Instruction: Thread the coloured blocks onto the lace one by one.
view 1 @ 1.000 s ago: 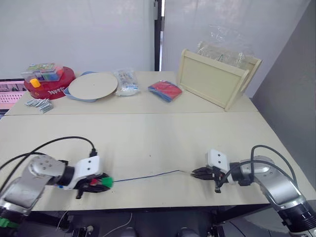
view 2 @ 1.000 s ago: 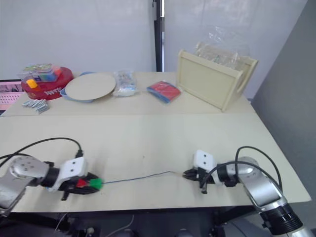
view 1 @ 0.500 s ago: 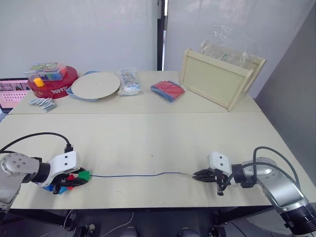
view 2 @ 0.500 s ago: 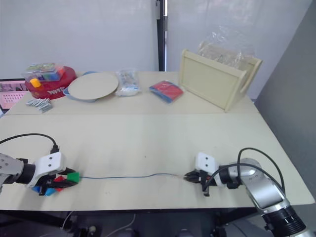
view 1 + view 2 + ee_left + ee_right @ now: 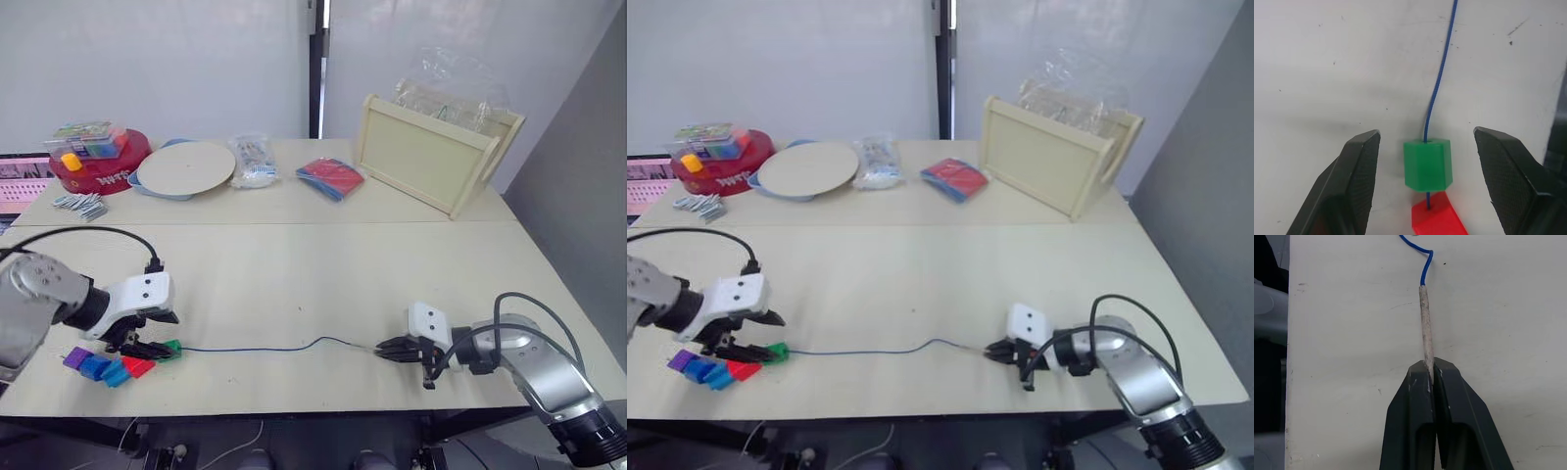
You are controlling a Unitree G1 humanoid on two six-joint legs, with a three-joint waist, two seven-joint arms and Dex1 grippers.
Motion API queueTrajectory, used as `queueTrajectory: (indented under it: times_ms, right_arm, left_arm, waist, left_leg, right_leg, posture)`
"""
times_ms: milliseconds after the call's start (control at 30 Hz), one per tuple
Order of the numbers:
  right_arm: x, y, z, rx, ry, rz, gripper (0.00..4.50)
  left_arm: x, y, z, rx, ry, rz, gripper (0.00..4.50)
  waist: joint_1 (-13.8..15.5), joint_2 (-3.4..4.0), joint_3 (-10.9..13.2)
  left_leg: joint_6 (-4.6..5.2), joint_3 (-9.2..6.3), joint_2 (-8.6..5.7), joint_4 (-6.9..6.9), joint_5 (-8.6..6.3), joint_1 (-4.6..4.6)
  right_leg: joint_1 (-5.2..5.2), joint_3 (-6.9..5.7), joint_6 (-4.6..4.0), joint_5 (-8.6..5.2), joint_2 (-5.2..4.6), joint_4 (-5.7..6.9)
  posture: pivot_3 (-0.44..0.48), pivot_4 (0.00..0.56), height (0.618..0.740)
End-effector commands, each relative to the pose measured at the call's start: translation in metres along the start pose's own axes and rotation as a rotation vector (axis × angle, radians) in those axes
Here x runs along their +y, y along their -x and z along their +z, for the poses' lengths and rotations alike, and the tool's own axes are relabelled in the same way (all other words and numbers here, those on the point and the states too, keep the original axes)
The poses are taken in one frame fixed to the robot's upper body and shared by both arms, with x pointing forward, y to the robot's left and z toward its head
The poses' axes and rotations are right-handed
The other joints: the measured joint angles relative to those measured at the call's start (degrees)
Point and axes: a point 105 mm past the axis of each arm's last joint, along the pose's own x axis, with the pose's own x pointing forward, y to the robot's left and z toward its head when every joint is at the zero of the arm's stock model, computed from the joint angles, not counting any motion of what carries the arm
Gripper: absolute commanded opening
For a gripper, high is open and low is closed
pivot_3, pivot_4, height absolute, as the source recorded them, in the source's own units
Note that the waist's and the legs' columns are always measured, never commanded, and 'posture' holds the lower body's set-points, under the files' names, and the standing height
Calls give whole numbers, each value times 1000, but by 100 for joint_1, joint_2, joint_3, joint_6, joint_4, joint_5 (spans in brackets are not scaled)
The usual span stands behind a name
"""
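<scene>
The right gripper has its fingers pinched on the pale tip of the lace, which runs across the desk. The left gripper stands spread wide around the green block, holding nothing; red, blue and purple blocks trail behind.

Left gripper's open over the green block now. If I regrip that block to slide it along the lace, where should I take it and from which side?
Grip the green block by its two flat side faces, coming down at a slant with the left gripper as now. The lace runs through its ends toward the red block, so leave those faces free.
</scene>
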Motion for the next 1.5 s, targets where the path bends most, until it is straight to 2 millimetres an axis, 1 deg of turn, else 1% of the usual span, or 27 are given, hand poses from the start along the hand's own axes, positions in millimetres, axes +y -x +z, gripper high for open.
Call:
queueTrajectory:
  times_ms: [33, 167, 467, 533, 633, 667, 733, 767, 967, 1067, 1167, 1233, 1333, 1500]
  right_arm:
    - [4, -2, 10, -30, 28, -3, 0]
    - [9, -2, 10, -28, 25, -14, 0]
    - [15, 0, 9, -15, 9, -52, 0]
    - [17, 0, 8, -8, 4, -58, 0]
    - [18, 1, 6, 1, 0, -60, 0]
    - [19, 2, 5, 8, -3, -59, 0]
    - [19, 3, 3, 19, -7, -57, 0]
    - [20, 4, 3, 22, -7, -57, 0]
    - [22, 5, -2, 44, -8, -53, 0]
    - [18, 9, -12, 87, -5, -76, 0]
    - [-1, 31, -34, 176, -17, -170, 0]
    - [-12, 44, -43, 206, -19, -227, 0]
    - [-17, 54, -44, 208, -24, -256, 0]
    - [-20, 61, -46, 225, -16, -268, 0]
  left_arm:
    - [-6, 2, -3, 107, 11, -54, 3238]
    - [5, -3, -14, 226, -12, -54, 3238]
    - [0, -29, -19, 260, -16, -128, 3238]
    - [-4, -38, -21, 249, 7, -151, 3238]
    - [-4, -47, -19, 230, 19, -154, 2413]
    - [-6, -49, -17, 221, 26, -163, 2020]
    - [-8, -50, -15, 212, 35, -171, 1433]
    - [-8, -51, -15, 212, 36, -171, 1284]
    - [-14, -51, -19, 215, 51, -206, 1284]
    - [-16, -48, -23, 229, 49, -224, 1284]
    - [-17, -44, -27, 248, 41, -228, 1284]
    - [-16, -43, -30, 258, 33, -226, 1284]
    - [-17, -43, -30, 254, 33, -226, 1284]
    - [-14, -43, -34, 267, 17, -205, 1284]
  waist:
    - [-14, 0, 0]
    - [13, 0, 0]
    - [20, -2, 1]
    - [14, 0, 0]
    - [19, 8, -3]
    - [20, 8, -3]
    - [24, 9, -3]
    - [30, 10, -4]
    - [22, 11, -5]
    - [20, 12, -5]
    - [15, 12, -5]
    - [12, 12, -6]
    - [13, 11, -6]
    - [5, 14, -7]
  left_leg:
    - [0, 1, 0, 0, 0, 1]
    - [0, 0, 2, 1, 0, -2]
    - [0, -1, 1, 6, 0, -7]
    - [0, -1, 2, 6, 0, -5]
    - [0, 0, 0, 6, 0, 2]
    - [0, 0, 0, 7, 0, 4]
    - [0, 0, -1, 10, 0, 4]
    - [0, 0, -2, 10, 0, 5]
    - [1, 0, -3, 10, 0, 6]
    - [1, 0, -3, 10, 0, 6]
    - [1, 1, -4, 10, 0, 7]
    - [1, 3, -3, 10, 0, 10]
    - [1, 3, -3, 10, 0, 14]
    - [1, 3, -3, 10, 0, 14]
  right_leg:
    - [0, 1, 0, 0, 0, 0]
    - [-2, 0, 0, 0, 4, 1]
    - [-2, -1, 0, 0, 2, 1]
    - [-2, 0, 0, 0, 2, 1]
    - [2, 2, 0, 0, 1, 4]
    - [4, 2, 0, 0, 1, 6]
    - [7, 2, 0, 0, 0, 6]
    - [8, 2, 0, 0, -2, 5]
    - [8, 2, 1, 0, -3, 6]
    - [8, 3, 1, 0, -3, 5]
    - [9, 4, 1, 0, -3, 4]
    - [13, 5, 1, 0, -3, 3]
    - [17, 5, 1, 0, -3, 3]
    - [17, 5, 1, 0, -3, 4]
  posture:
    - [0, 150, 740]
    - [0, 150, 740]
    - [0, 150, 740]
    - [0, 150, 740]
    - [0, 150, 740]
    - [0, 150, 740]
    - [0, 150, 740]
    - [0, 150, 740]
    - [0, 150, 740]
    - [0, 150, 740]
    - [0, 150, 740]
    - [0, 150, 740]
    - [0, 150, 740]
    - [0, 150, 740]
